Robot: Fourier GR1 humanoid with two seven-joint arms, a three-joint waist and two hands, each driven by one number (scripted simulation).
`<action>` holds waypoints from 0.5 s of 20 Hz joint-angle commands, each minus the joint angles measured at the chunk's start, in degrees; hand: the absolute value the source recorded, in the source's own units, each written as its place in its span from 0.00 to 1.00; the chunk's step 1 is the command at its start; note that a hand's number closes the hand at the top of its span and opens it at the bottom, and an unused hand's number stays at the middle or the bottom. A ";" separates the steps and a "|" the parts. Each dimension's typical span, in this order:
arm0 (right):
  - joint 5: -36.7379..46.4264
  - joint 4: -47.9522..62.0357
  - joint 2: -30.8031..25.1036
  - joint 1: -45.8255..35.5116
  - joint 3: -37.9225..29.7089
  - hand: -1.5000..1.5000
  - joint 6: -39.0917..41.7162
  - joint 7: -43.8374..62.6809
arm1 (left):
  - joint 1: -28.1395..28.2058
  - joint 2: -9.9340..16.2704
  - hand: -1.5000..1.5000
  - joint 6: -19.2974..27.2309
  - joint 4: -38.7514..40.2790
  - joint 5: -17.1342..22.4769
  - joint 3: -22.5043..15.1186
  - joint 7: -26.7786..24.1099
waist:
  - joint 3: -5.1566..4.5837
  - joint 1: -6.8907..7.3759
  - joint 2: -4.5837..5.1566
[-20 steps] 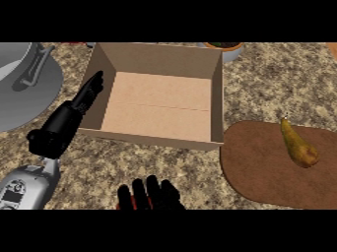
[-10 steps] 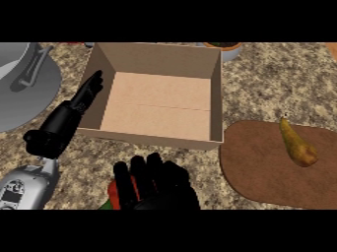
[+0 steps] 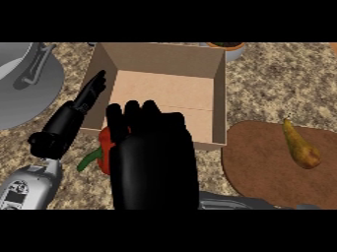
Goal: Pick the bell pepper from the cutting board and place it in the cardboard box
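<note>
Right hand (image 3: 153, 162) curled round the pepper (image 3: 107, 150), at the box's (image 3: 219, 98) near wall.
Left hand (image 3: 69, 118) rests open along the box's left wall. A yellow pear-like fruit (image 3: 301, 147) lies on the board (image 3: 266, 167); grey pan (image 3: 18, 93) at left.

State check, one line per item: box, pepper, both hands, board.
cardboard box: open on top, nothing inside
bell pepper: red, in the right hand, near the box's front wall
right hand: curled round the pepper
left hand: open, fingers straight, along the box's left wall
cutting board: holds a pear
</note>
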 commanded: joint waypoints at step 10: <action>-5.32 22.19 0.85 -11.16 -8.80 1.00 -5.32 3.88 | 2.90 -4.16 0.50 -0.95 3.54 -0.63 -2.57 -0.30 | -0.49 -0.29 1.05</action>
